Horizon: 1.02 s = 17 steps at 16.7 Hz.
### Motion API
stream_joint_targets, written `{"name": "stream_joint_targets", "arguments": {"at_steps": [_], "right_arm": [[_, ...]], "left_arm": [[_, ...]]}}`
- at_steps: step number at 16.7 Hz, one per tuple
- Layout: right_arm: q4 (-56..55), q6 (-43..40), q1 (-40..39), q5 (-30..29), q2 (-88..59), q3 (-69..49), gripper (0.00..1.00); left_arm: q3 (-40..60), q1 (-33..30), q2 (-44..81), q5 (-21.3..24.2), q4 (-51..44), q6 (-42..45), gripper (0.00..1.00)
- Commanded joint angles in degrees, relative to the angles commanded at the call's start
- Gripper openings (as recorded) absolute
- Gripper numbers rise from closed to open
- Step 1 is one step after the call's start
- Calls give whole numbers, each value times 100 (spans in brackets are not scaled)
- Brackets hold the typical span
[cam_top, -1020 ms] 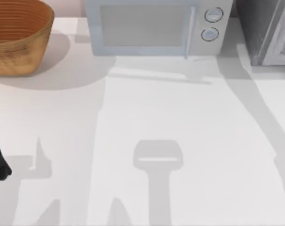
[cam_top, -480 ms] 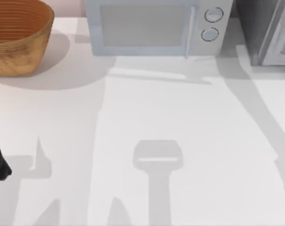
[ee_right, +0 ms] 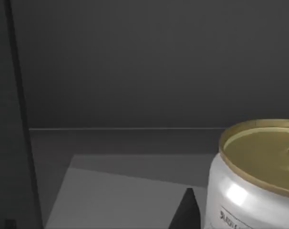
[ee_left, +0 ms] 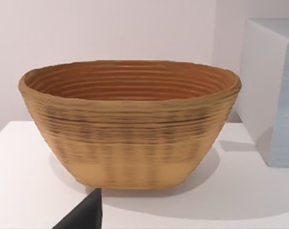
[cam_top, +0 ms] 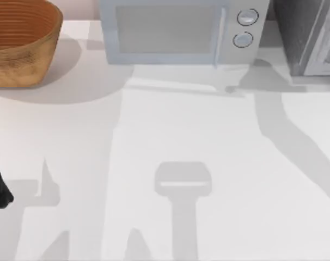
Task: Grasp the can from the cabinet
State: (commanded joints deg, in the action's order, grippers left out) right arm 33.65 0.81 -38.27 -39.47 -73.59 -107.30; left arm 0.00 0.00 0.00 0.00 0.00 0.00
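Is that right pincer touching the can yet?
Apart. In the right wrist view a dark fingertip of the right pincer sits beside the can inside the cabinet, with a strip of floor showing between them.

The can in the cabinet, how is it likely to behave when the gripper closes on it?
The can stands upright on the cabinet floor, so it probably won't roll unless tipped. Its glossy silver wall may be slippery. The gold lid looks sealed, so it is likely fairly stiff, possibly full and heavy.
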Motion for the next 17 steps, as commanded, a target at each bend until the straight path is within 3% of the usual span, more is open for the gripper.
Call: {"name": "stream_joint_targets", "arguments": {"at_steps": [3,10,17], "right_arm": [[216,-2,-216,-215,215,2,0],[114,-8,-60,-62,416,311,0],[-735,-24,916,932,2127,2915,0]], "left_arm": [[0,0,0,0,0,0,100],[0,0,0,0,0,0,100],[0,0,0,0,0,0,100]]}}
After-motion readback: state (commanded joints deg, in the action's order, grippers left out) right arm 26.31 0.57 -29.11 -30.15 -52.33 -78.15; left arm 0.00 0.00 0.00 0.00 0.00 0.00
